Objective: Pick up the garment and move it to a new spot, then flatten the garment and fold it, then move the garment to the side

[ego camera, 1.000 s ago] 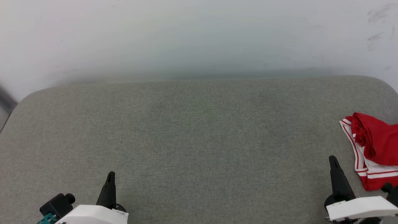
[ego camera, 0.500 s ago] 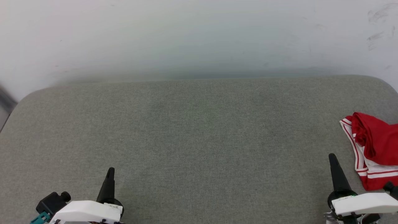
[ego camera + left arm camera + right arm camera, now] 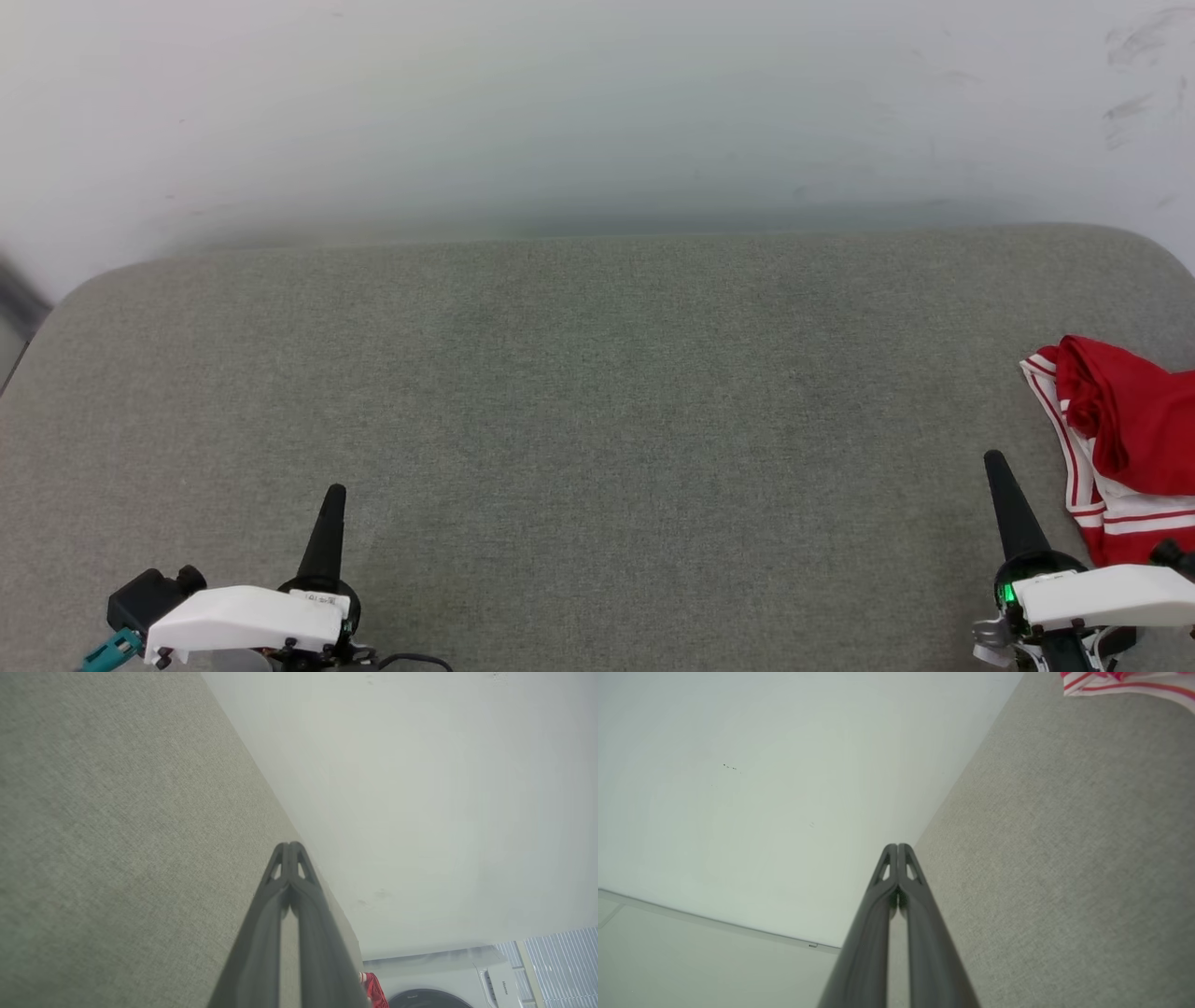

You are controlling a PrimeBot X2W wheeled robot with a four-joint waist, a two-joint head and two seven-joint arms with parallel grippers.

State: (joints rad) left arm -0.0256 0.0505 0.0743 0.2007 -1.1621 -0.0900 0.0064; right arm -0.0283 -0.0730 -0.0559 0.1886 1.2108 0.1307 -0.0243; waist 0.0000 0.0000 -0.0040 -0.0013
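Red-and-white shirt point(image 3: 1130, 429) lies bunched at the cushion's point(image 3: 597, 420) right edge, seemingly partly out of frame. The left gripper point(image 3: 334, 493) and right gripper point(image 3: 995, 460) are each pressed together, empty; right one near shirt, apart.

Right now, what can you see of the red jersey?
The red jersey lies bunched at the right edge of the grey upholstered surface, partly cut off by the frame. Soft red cloth is heaped over a white part with red stripe trim. The shut right gripper sits just beside it, apart from the cloth.
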